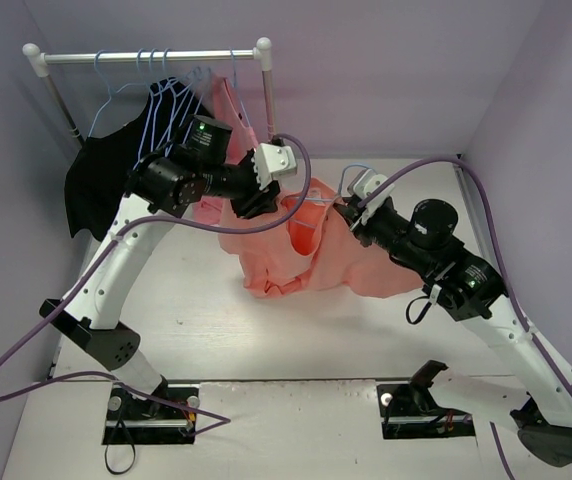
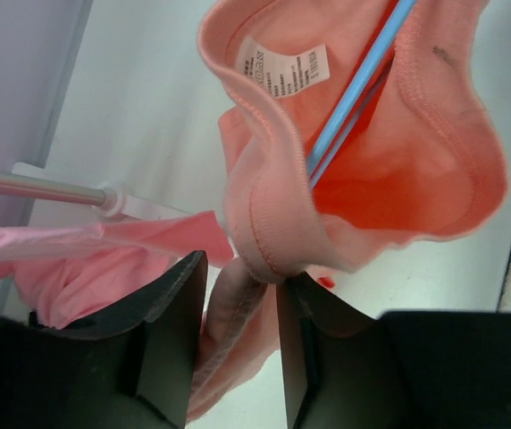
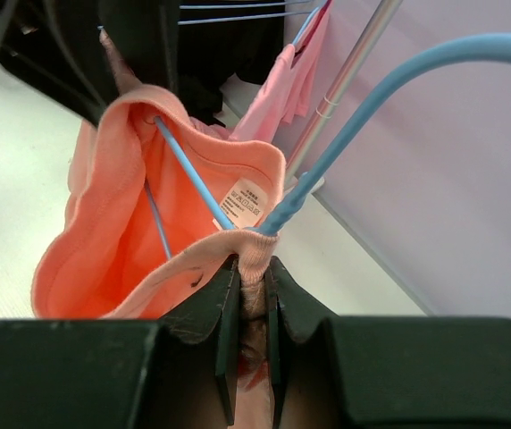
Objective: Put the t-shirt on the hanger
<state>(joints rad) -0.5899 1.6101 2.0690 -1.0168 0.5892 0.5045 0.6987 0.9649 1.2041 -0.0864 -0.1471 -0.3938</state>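
Though limp, t-shirt (image 1: 306,258) collar between left claw's open fingers and in right claw (image 3: 251,268), hanger (image 3: 193,174) inside

The t-shirt (image 1: 306,255) hangs over mid-counter (image 1: 196,330) between the pincers — left pincer (image 1: 256,205) at its rear left, right pincer (image 1: 342,206) at its right. The hanger (image 2: 358,79) runs inside the collar. Behind, to the left — the rack (image 1: 146,57), carrying spare hangers (image 1: 156,90).

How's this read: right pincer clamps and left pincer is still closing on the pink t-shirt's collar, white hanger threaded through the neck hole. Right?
Wrong colour: the hanger is light blue, per the right wrist view. Right pincer does clamp the t-shirt collar; left pincer is still closing on it.
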